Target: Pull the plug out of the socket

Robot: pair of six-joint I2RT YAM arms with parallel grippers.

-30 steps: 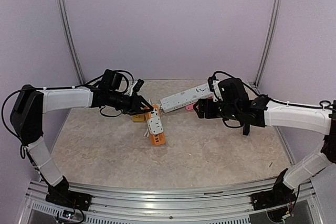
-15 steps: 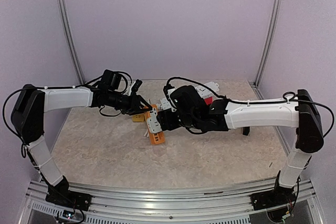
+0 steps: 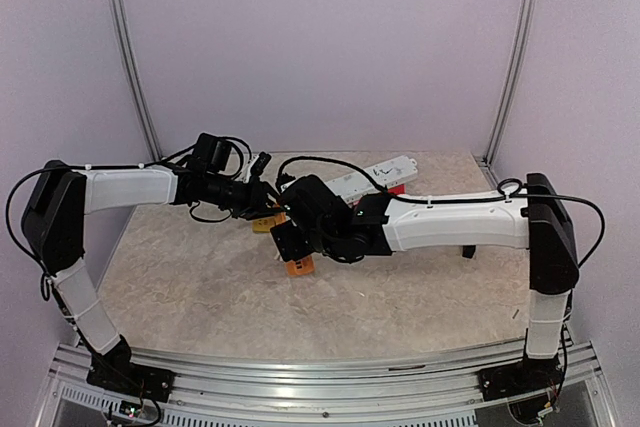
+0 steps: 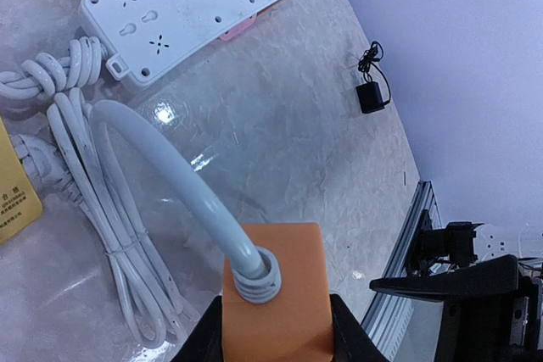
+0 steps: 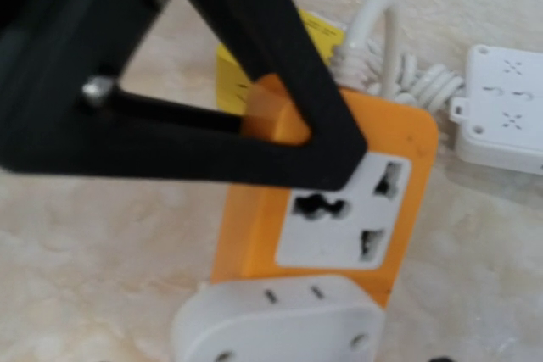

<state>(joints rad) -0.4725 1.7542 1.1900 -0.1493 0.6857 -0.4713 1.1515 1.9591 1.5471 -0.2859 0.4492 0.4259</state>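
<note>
An orange socket strip [image 3: 299, 266] is held up at a slant over mid-table, and a white plug [image 5: 280, 324] sits in its middle outlet. My left gripper [image 4: 276, 332] is shut on the strip's far end [image 4: 276, 290], where the grey cable [image 4: 170, 167] enters. Its black fingers [image 5: 212, 82] fill the upper part of the right wrist view. My right gripper [image 3: 287, 240] hovers open just above the plug, and its own fingertips do not show in the right wrist view. An empty white outlet face [image 5: 344, 214] lies between the plug and the left fingers.
A long white power strip [image 3: 375, 175] lies at the back, and its coiled white cord [image 4: 85, 201] lies beside the orange strip. A yellow block [image 5: 227, 82] lies beside the cords. A small black adapter [image 4: 369, 95] sits toward the right wall.
The right arm has swung far left across the table, from beside the white power strip to over the orange strip and its plug. The left arm has kept still, holding the strip.
</note>
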